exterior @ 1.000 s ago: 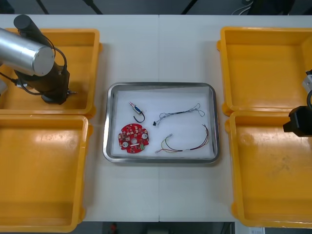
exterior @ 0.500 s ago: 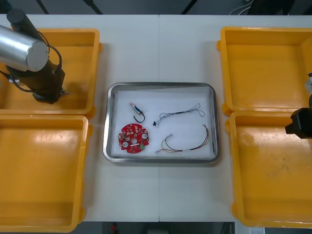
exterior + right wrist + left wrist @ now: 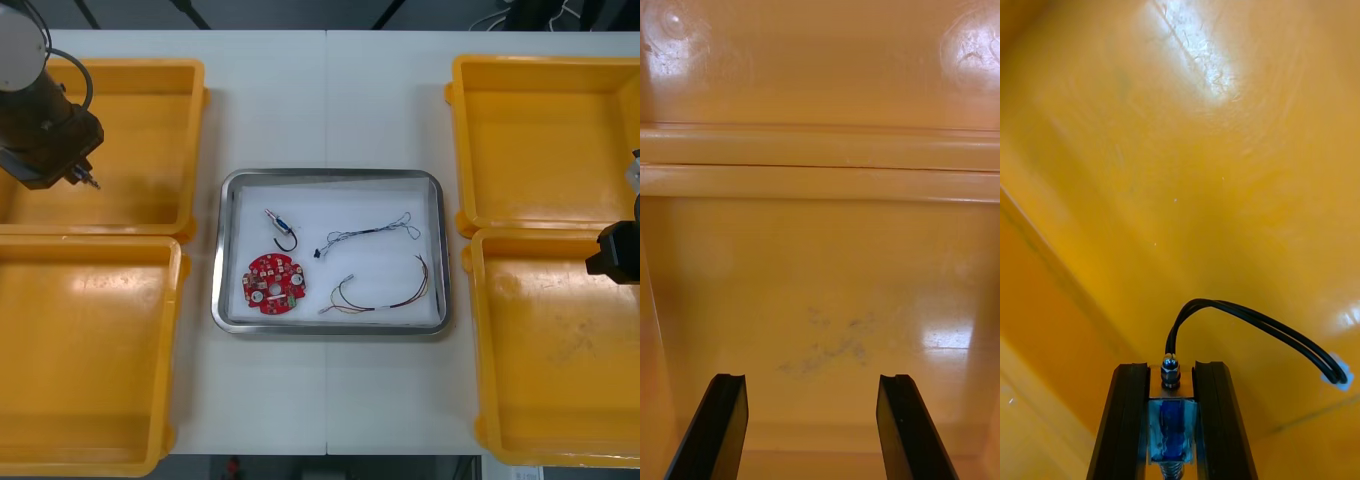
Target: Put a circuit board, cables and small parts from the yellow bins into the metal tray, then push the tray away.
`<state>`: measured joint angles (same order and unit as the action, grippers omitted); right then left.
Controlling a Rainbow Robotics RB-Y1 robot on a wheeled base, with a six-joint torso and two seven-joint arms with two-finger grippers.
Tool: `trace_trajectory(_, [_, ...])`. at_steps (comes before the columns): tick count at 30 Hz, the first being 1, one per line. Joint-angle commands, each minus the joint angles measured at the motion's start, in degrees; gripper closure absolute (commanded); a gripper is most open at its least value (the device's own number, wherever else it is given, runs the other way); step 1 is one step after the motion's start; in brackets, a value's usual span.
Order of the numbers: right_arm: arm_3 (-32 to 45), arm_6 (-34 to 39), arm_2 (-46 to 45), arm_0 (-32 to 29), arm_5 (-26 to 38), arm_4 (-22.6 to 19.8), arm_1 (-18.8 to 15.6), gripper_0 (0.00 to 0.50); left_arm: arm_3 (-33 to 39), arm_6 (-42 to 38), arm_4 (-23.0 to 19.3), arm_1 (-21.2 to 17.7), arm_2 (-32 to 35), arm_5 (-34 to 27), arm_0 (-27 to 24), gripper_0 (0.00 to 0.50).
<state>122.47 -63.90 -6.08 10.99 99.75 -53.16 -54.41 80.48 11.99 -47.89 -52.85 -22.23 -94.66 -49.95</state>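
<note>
My left gripper (image 3: 78, 178) hangs over the far left yellow bin (image 3: 150, 110). In the left wrist view that gripper (image 3: 1171, 373) is shut on a small metal part (image 3: 1171, 420) with a blue body and a looping black cable (image 3: 1262, 324). The metal tray (image 3: 330, 178), white inside, holds a round red circuit board (image 3: 274, 284), a similar small part with a black cable (image 3: 282, 227), a twisted blue and white cable (image 3: 365, 232) and a red and yellow cable (image 3: 388, 292). At the table's right edge my right gripper (image 3: 615, 250) waits; its fingers (image 3: 719, 424) stand open over orange bin floor.
The near left yellow bin (image 3: 85, 350), the far right yellow bin (image 3: 545, 130) and the near right yellow bin (image 3: 555, 350) look bare inside. A rim between two bins (image 3: 820, 161) lies ahead of the right gripper. White table shows around the tray.
The left arm has swung toward the table's left edge over the far left bin, carrying the small part. The right arm has barely moved. The tray's contents are as before.
</note>
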Motion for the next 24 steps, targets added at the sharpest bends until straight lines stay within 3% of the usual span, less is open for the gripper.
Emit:
trace_trajectory(1, [1.55, 0.35, -1.83, -0.61, -0.43, 0.43, -2.54, 0.0, 4.24, 7.43, -2.2, -4.63, 1.23, -3.61, -4.71, 0.5])
trace_trajectory(8, [1.55, 0.35, -1.83, -0.61, -0.43, 0.43, -2.54, 0.0, 8.28, 14.9, -2.91, -5.51, 1.49, -7.74, -7.09, 0.5])
trace_trajectory(13, [1.55, 0.35, -1.83, -0.61, -0.43, 0.43, -2.54, 0.0, 12.06, 14.9, -3.61, -4.1, 1.49, -9.14, -7.35, 0.5])
trace_trajectory(19, [1.55, 0.35, -1.83, -0.61, -0.43, 0.43, -2.54, 0.0, 16.11, 9.81, -3.35, 0.82, 1.49, -12.48, -7.35, 0.5])
trace_trajectory(24, [1.55, 0.35, -1.83, -0.61, -0.43, 0.43, -2.54, 0.0, 18.57, 3.13, 0.43, 6.45, 1.49, -13.1, -7.26, 0.5])
